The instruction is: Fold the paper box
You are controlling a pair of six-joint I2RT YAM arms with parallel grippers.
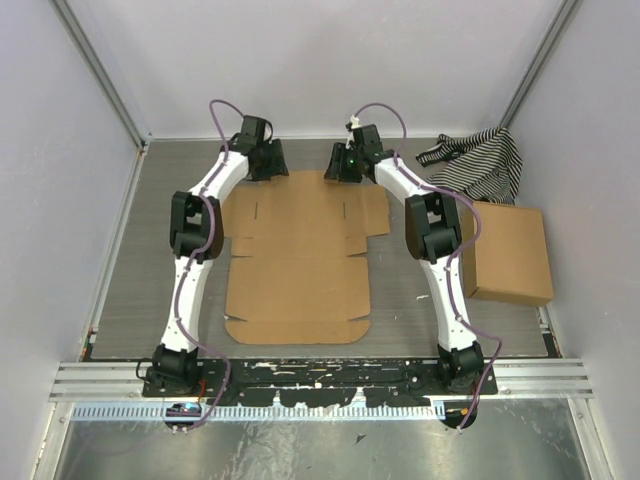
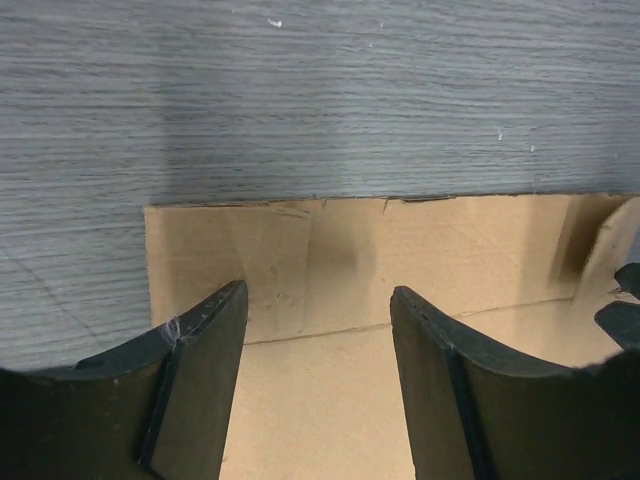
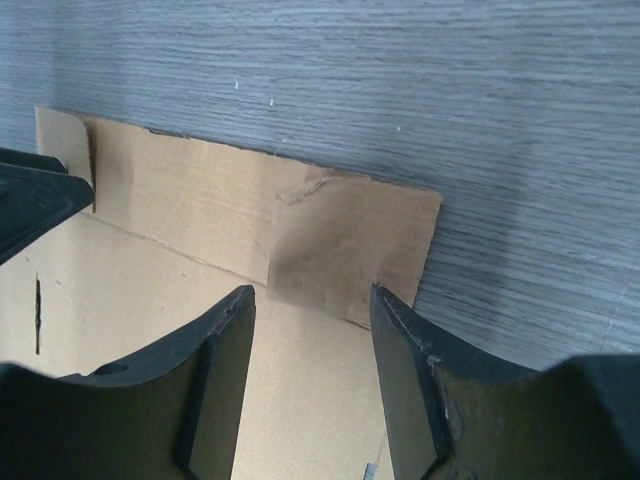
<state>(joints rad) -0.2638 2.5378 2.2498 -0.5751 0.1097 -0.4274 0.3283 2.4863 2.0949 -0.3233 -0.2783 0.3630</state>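
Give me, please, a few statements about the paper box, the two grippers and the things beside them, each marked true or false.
1. The paper box lies flat and unfolded on the table. True.
2. The left gripper is shut on the sheet's far flap. False: its jaws stand open at the far edge, gripping nothing.
3. The right gripper is open at the sheet's far edge. True.
4. The striped cloth lies on the paper box. False: it lies in the far right corner, apart from the sheet.
5. The larger cardboard box sits left of the sheet. False: it sits to the right.
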